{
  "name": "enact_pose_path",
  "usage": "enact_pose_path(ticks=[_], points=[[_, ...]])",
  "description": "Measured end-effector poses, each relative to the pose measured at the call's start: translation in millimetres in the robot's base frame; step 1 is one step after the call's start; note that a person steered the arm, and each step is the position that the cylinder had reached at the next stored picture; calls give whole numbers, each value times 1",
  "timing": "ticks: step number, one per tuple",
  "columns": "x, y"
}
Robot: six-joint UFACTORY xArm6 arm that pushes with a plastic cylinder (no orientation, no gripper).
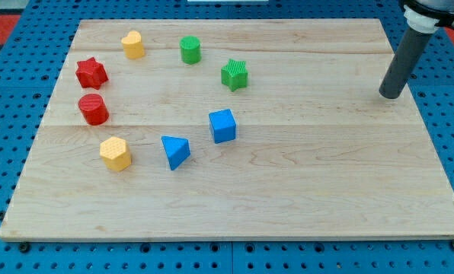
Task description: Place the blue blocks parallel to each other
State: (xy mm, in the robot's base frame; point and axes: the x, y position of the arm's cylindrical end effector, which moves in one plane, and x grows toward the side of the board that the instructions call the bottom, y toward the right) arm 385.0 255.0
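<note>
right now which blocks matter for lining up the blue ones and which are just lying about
Belong to the job:
blue cube
blue triangular block
my tip, far to the view's right of all blocks

Just lying about:
red star
red cylinder
yellow block at top
yellow hexagonal block
green cylinder
green star

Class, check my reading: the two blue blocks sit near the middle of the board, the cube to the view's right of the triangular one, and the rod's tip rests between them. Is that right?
Not quite. The blue cube does sit to the view's right of the blue triangular block, but my tip is not between them. The camera view shows it far off near the wooden board's right edge, touching no block.
</note>
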Motion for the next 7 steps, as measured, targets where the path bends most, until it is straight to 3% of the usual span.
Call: enact_pose_path(ticks=[5,7], points=[[4,20],[47,-1]])
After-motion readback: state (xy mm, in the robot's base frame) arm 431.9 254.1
